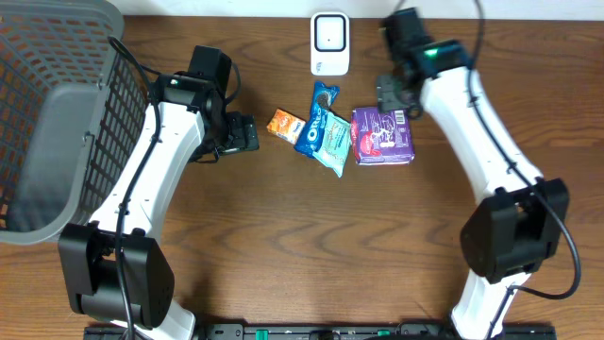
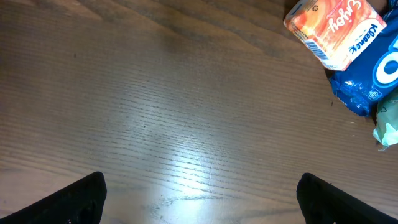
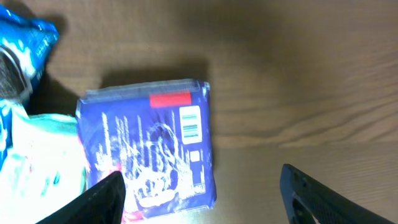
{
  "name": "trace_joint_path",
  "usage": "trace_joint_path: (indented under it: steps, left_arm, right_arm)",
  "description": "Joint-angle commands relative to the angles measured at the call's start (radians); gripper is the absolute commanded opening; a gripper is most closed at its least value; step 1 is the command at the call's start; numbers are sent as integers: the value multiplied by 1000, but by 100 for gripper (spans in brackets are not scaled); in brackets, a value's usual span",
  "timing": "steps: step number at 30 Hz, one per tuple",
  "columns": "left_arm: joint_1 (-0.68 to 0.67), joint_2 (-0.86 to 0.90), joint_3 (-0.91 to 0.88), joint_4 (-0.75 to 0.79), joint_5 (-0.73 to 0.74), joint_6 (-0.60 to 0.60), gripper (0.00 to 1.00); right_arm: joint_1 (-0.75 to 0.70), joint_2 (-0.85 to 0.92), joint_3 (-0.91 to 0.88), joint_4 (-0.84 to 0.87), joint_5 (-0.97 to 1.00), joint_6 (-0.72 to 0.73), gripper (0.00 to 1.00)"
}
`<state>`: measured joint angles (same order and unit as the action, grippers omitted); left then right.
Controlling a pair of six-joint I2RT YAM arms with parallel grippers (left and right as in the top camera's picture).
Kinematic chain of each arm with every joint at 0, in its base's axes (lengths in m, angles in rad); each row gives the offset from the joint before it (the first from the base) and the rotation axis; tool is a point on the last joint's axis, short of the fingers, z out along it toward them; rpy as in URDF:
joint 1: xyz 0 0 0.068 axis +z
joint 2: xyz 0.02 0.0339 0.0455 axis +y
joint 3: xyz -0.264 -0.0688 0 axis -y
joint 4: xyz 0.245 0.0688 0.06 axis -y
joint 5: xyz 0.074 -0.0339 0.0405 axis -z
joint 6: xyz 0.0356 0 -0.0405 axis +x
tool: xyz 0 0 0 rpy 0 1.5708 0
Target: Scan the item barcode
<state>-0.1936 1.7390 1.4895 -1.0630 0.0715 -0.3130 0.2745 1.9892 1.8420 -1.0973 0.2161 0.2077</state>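
Below right gripper [image 3: 200,177], purple pack [image 3: 149,143] lower edge cut off, print blurred; I see 2 claws spread, empty, left gripper [image 2: 202,177] over table [image 2: 186,93].

A dark wood-grain table [image 1: 283,246] catches soft overhead glare, with a pale strip [image 1: 236,8] beyond its far edge.
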Motion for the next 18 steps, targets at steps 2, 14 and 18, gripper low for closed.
trace_joint_path:
  steps: [2, 14, 18]
  left_arm:
    - [1, -5, -3, -2, -13, 13, 98]
    - [1, -5, -2, -2, -13, 13, 98]
    - [1, -5, -3, -2, -13, 13, 98]
  right_arm:
    - [-97, 21, -19, -18, -296, -64, 76]
    - [-261, 94, -238, 93, -697, -184, 56]
    - [-274, 95, -332, 188, -693, -183, 56]
